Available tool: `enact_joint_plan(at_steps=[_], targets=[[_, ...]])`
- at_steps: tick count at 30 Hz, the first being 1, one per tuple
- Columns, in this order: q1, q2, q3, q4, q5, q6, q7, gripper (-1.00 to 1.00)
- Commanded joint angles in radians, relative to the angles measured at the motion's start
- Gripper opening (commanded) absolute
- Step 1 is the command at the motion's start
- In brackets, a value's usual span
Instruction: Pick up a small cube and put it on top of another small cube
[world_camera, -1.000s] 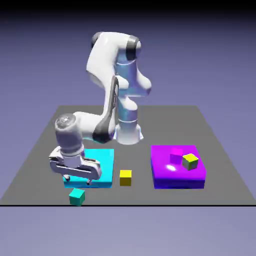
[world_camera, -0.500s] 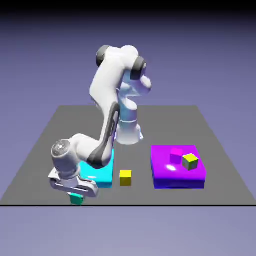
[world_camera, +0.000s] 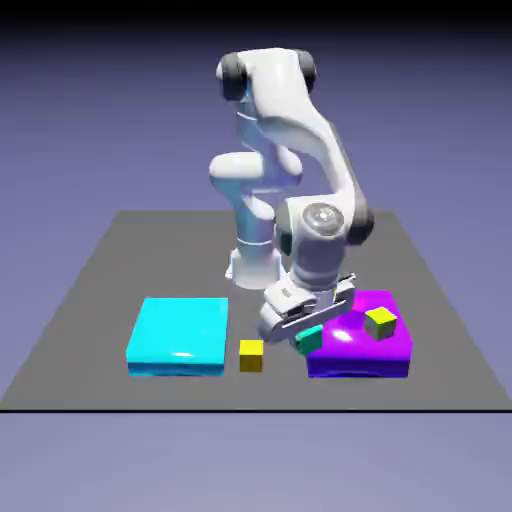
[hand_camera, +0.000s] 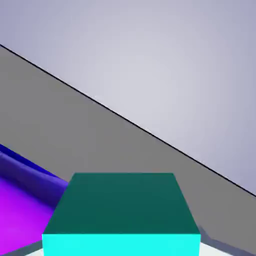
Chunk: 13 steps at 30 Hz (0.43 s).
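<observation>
At the exterior view's left, the flat cyan slab (world_camera: 180, 333) lay on the dark worktop (world_camera: 200, 260), its front side facing the worktop's near edge and its left side toward the near left corner. Just beside that slab's right edge, a small yellow cube (world_camera: 251, 356) sat on the worktop, in the stretch between the two slabs and close to the near edge. Next came my gripper (world_camera: 308, 335), tilted, at the end of my white arm (world_camera: 320, 240), which reached forward from its base (world_camera: 256, 268) near the worktop's far side. I had my fingers closed on the small teal cube (world_camera: 308, 340), gripped between them and held tilted, off the worktop. In the exterior view it showed across the purple slab's left edge; I could not tell whether it was over that edge or nearer the camera. In the hand view it filled the bottom middle, with a strip of purple and blue to its left. Furthest right, the purple slab (world_camera: 365, 350) lay toward the worktop's near right corner, with another yellow cube (world_camera: 380, 323) resting on top by its right edge, turned at an angle.
</observation>
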Motion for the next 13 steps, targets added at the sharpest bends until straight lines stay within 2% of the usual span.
enact_joint_plan(at_steps=[1,5,9,10,13], targets=[[0.038,-0.033,0.035,-0.018,-0.023,-0.012,-0.023,-1.0],[0.121,-0.107,0.117,-0.059,-0.068,-0.04,-0.078,-1.0],[0.119,-0.014,0.1,-0.14,-0.125,0.126,-0.035,-1.0],[0.119,-0.014,0.1,-0.14,-0.125,0.126,-0.035,1.0],[0.12,-0.063,0.109,-0.097,-0.095,0.039,-0.058,1.0]])
